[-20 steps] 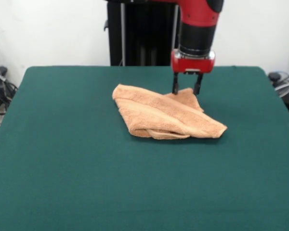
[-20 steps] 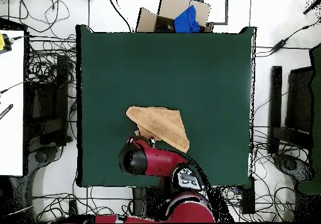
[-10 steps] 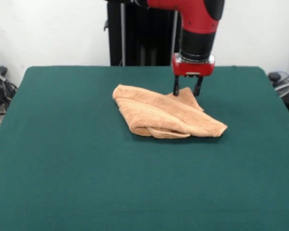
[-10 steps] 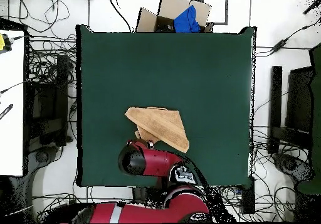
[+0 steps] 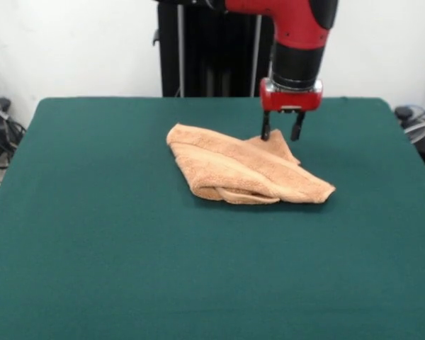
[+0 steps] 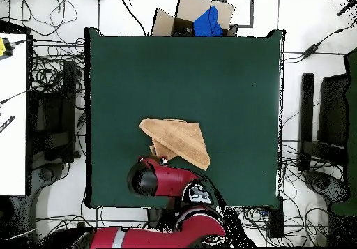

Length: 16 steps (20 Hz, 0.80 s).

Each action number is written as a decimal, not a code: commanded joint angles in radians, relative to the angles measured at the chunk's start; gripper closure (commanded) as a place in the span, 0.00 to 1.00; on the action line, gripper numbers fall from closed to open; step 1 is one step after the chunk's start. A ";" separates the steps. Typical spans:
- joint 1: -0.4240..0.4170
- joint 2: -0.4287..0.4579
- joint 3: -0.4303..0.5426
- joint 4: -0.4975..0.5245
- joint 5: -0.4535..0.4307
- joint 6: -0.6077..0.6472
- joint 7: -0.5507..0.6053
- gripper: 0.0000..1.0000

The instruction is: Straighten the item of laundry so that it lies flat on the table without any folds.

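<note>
1. A cardboard box (image 6: 183, 16) sits on the floor, seen from overhead just past the worktop's top edge.
2. Blue cloth (image 6: 208, 21) lies bunched in the box.
3. Cables (image 6: 59, 58) tangle across the pale floor (image 6: 293, 23) on both sides.
4. A white desk (image 6: 12, 114) stands at the left edge.
5. Black equipment (image 6: 328, 121) stands along the right.
6. A white wall (image 5: 78, 42) shows in the front view.

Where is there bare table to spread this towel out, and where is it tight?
Bare felt of the table runs wide between the towel and the front view's near edge, and on both sides of the towel. It is crowded only at the towel's far corner, where the open tool hangs.
</note>
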 commanded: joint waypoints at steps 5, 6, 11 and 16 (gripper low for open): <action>0.030 0.045 0.005 -0.073 0.008 -0.079 0.185 0.00; 0.033 0.044 0.004 -0.072 0.010 -0.079 0.187 0.00; 0.044 0.043 -0.004 -0.067 0.017 -0.089 0.192 0.00; 0.048 0.049 -0.006 -0.065 0.017 -0.122 0.199 0.00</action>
